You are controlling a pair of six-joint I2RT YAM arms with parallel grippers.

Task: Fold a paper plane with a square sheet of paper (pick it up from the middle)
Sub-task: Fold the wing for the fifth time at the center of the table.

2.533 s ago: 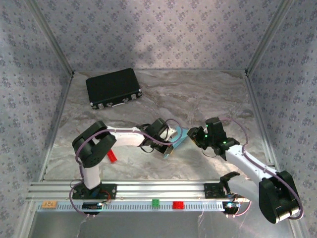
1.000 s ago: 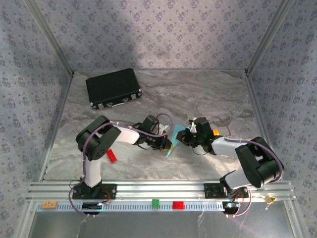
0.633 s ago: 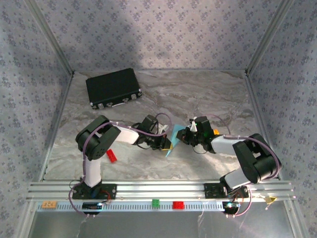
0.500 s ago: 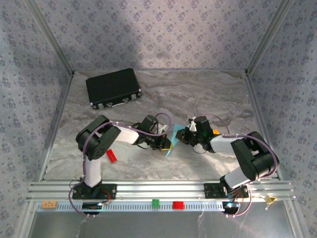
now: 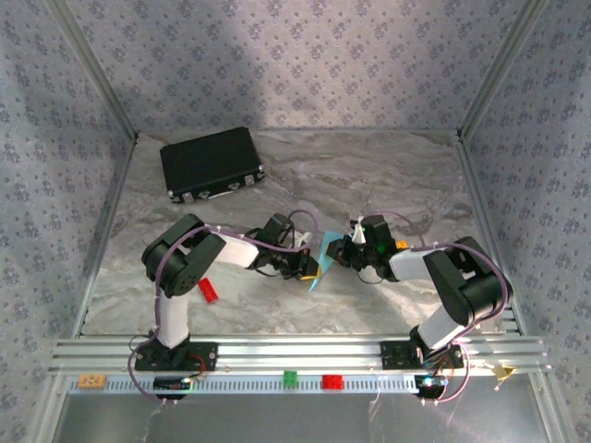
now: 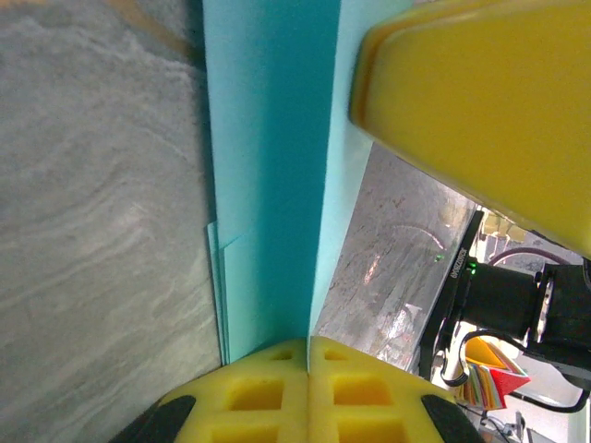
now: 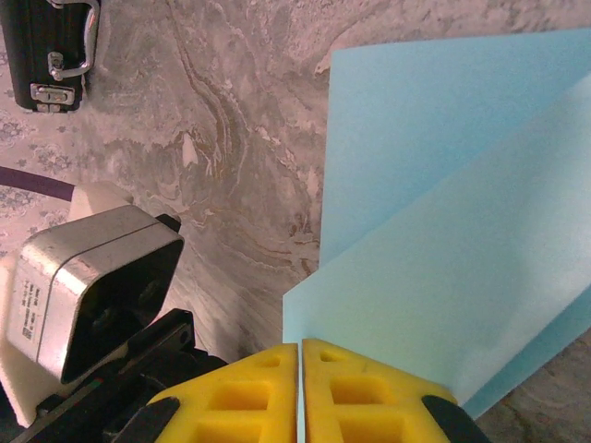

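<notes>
Left claw (image 6: 307, 358) tight, right claw (image 7: 300, 358) closing on thin creased cyan paper (image 7: 443, 175).

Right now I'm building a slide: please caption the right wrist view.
Right gripper closing on the creased light-blue paper against the marbled table, black case at top left.

**Centre crowded, far right open**

The left gripper (image 5: 312, 268) and right gripper (image 5: 342, 256), only the left clamped on the folded light-blue paper (image 5: 326, 247), bar mid-table. A black case (image 5: 211, 163) occupies the far-left corner. A small red brick (image 5: 209, 290) lies beside the left arm (image 5: 185, 263). Far right, the table (image 5: 397, 175) is open.
</notes>
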